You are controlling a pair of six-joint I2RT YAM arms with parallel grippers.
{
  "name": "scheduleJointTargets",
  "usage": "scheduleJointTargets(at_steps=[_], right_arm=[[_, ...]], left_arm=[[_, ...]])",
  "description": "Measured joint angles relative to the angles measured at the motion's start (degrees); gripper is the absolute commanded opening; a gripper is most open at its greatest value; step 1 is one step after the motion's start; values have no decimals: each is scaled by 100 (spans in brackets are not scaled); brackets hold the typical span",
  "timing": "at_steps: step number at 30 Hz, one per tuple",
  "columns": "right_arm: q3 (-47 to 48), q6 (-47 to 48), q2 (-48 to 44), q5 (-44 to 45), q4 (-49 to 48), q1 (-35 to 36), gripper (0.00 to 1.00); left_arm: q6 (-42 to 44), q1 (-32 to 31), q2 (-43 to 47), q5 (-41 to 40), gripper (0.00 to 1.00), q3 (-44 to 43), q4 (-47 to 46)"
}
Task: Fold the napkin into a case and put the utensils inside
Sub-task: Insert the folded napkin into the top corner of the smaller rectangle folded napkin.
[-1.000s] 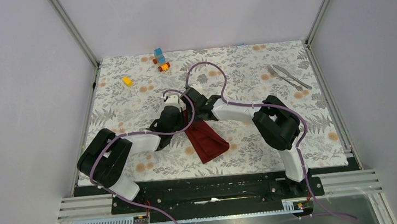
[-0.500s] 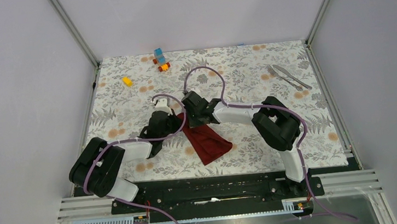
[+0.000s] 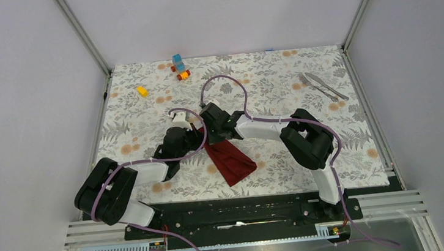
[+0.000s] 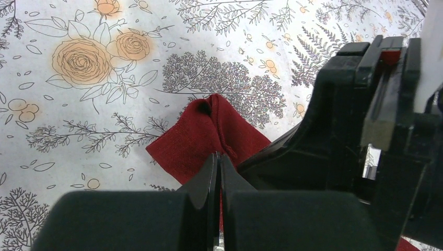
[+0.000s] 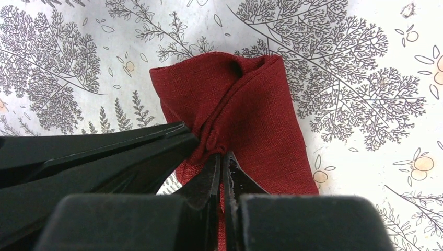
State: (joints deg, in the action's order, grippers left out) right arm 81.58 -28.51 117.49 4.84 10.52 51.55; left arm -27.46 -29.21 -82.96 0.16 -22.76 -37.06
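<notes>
The dark red napkin (image 3: pixel 230 160) lies as a folded strip near the table's front centre, its far end bunched up. My left gripper (image 3: pixel 196 135) and right gripper (image 3: pixel 207 135) meet at that far end, each shut on a pinch of the cloth. In the left wrist view the left gripper (image 4: pixel 219 157) nips a ridge of the napkin (image 4: pixel 209 133). The right wrist view shows the right gripper (image 5: pixel 222 157) clamping the gathered napkin (image 5: pixel 251 104), with the left gripper's fingers (image 5: pixel 109 149) touching beside it. The utensils (image 3: pixel 323 85), a silver fork and knife, lie at the back right.
A blue and orange toy block pile (image 3: pixel 180 67) and a yellow block (image 3: pixel 142 91) sit at the back left of the floral mat (image 3: pixel 276 71). Metal frame posts and grey walls border the mat on three sides.
Both grippers have shifted only slightly, keeping hold of the napkin's far end. The left arm's elbow has swung out to the left. Both stay shut.
</notes>
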Motion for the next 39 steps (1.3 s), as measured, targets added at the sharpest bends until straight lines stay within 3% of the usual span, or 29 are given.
scheduleJointTargets(at_steps=[28,39], right_arm=[[470,636,304,363,437,208,0],[420,46,321,-157,-26,-7,0]], left_arm=[[-197,304,203,656,0,2,118],[-343,378,28,417,0,46,83]])
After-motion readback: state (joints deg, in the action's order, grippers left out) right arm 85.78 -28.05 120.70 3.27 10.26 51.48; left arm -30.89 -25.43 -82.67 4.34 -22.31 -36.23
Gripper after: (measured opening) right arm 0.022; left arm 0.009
